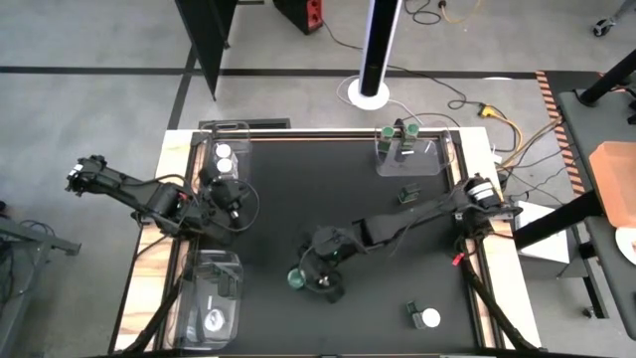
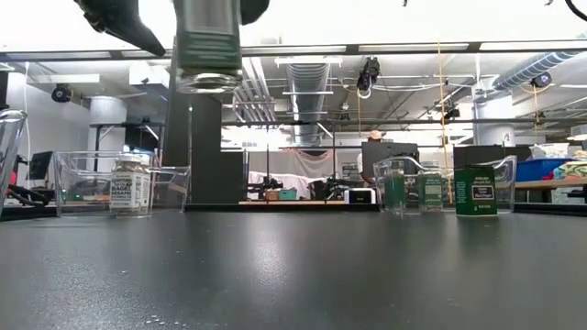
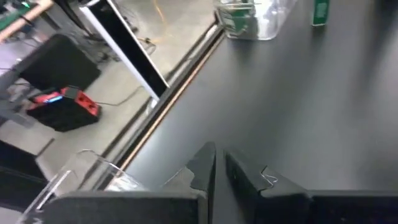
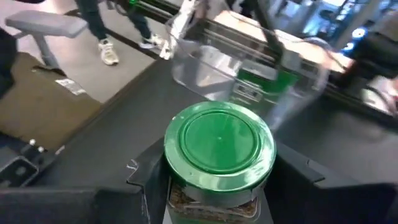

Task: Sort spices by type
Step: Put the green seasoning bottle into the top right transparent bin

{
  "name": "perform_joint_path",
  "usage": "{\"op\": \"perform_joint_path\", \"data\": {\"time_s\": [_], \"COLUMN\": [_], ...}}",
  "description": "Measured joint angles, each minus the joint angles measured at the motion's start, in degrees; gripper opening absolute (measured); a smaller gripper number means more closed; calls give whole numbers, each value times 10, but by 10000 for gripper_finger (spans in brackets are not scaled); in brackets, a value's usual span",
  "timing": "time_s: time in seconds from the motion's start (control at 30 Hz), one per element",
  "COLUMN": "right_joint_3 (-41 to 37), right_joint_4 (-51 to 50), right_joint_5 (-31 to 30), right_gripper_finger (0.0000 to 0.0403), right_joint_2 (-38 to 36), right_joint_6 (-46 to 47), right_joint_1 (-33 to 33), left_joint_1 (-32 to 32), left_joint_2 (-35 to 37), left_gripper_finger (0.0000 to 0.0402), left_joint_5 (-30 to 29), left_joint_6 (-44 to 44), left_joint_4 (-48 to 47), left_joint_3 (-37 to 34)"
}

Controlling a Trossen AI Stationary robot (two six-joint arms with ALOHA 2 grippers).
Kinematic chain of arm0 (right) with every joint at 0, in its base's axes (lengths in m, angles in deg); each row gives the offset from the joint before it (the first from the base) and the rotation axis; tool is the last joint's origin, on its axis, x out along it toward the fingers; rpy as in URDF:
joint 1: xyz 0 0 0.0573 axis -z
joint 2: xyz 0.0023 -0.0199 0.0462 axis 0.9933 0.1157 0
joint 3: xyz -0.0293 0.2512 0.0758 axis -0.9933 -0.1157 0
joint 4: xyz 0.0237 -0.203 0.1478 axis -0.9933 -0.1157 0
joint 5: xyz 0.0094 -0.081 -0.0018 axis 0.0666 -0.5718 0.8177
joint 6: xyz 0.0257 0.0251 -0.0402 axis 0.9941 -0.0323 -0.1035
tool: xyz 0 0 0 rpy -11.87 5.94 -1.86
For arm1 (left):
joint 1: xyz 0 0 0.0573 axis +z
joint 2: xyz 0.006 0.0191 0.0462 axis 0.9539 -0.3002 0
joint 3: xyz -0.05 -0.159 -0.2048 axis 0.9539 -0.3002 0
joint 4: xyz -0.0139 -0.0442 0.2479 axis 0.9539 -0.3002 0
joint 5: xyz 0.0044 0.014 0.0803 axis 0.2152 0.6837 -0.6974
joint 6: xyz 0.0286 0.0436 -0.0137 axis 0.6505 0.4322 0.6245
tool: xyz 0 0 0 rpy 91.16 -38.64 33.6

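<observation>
Near the lower centre of the high view, the right gripper point(image 1: 316, 279) holds a green-lidded spice jar point(image 4: 219, 155) between its two fingers, upright, lid toward the wrist camera; the low view shows a jar body hanging clear above the black bench point(image 1: 328, 199). The jaws stand about half open, closed on the jar's sides. Judging by the lids, its place is the clear tray point(image 1: 409, 154) at the upper right of the frame, where two green-lidded jars already stand. That tray lies well apart from the gripper, up and to the right, on the right arm's own side, so this arm is the nearer one for the carry. Another green jar point(image 1: 408, 195) stands just below that tray. A white-lidded jar point(image 1: 428, 318) sits at the lower right, and two white-lidded jars rest in the upper-left tray point(image 1: 227, 159). The left gripper point(image 3: 217, 167) waits beside that tray, fingers pressed together and empty.
</observation>
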Motion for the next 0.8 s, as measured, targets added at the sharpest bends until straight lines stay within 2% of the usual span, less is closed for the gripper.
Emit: {"op": "perform_joint_path", "data": {"time_s": [0.1, 0.2, 0.33, 0.43, 0.57, 0.73, 0.8], "right_joint_3": [-47, -109, -193, -231, -281, -344, -360], "right_joint_4": [8, 49, 102, 113, 116, 103, 64], "right_joint_5": [-11, -51, -138, -226, -376, -526, -587], "right_gripper_finger": [193, 193, 193, 193, 193, 193, 193], "right_joint_2": [-45, -97, -160, -211, -284, -369, -400], "right_joint_6": [1, 22, 62, 96, 132, 225, 268], "right_joint_1": [15, 42, 88, 117, 147, 184, 203], "left_joint_1": [0, 0, 0, 0, 0, 0, 0], "left_joint_2": [0, 0, -4, -7, -14, -28, -35], "left_gripper_finger": [16, 16, 16, 16, 16, 16, 16], "left_joint_5": [-16, -34, -35, -33, -31, -30, -30], "left_joint_6": [3, 23, 31, 29, 28, 28, 29], "left_joint_4": [0, 0, 1, 2, 3, 5, 8], "left_joint_3": [0, 0, 0, 0, 0, 0, 0]}}
